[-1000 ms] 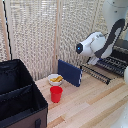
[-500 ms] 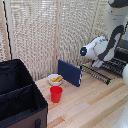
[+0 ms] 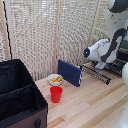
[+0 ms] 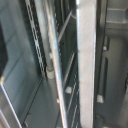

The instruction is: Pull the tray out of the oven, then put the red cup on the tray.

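Tray (image 3: 98, 73) pulling looks under way, its ribs jutting from the oven (image 3: 118, 61) with the arm (image 3: 102, 50) above, finger state untellable; next calls for reaching the cup (image 3: 56, 94) by the bowl (image 3: 55, 79)

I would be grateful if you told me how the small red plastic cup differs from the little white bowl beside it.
The small red plastic cup is bright red, while the little white bowl is white. The cup is taller and tapered; the bowl is low and wide. The bowl holds yellow food; nothing shows in the cup. The cup stands in front of the bowl, which sits closer to the upright navy-blue board. Both rest upright on the wooden table.
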Controlling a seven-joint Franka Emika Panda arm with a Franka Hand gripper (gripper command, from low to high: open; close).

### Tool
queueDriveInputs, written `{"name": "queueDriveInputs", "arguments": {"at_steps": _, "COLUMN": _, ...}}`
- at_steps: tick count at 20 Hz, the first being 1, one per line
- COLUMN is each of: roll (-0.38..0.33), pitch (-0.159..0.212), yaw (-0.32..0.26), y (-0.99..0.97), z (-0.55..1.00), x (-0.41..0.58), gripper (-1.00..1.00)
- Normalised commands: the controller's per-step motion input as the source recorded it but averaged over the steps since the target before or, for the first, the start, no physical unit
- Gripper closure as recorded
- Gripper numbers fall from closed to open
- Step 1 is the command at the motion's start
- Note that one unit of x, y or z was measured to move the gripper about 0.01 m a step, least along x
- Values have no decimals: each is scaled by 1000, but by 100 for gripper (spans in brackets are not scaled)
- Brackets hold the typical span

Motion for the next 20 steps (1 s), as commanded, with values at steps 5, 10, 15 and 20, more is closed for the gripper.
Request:
{"name": "queueDriveInputs", "arguments": {"at_steps": 5, "roll": -66, "pitch": 0, "yaw": -105, "y": 78, "z": 0, "x": 0, "gripper": 100}}
{"name": "queueDriveInputs", "arguments": {"at_steps": 10, "roll": -46, "pitch": 0, "yaw": -106, "y": 42, "z": 0, "x": -16, "gripper": 100}}
{"name": "queueDriveInputs", "arguments": {"at_steps": 15, "roll": 236, "pitch": 4, "yaw": -65, "y": -254, "z": 53, "x": -32, "gripper": 100}}
{"name": "queueDriveInputs", "arguments": {"at_steps": 20, "roll": 349, "pitch": 14, "yaw": -11, "y": -178, "z": 78, "x": -9, "gripper": 100}}
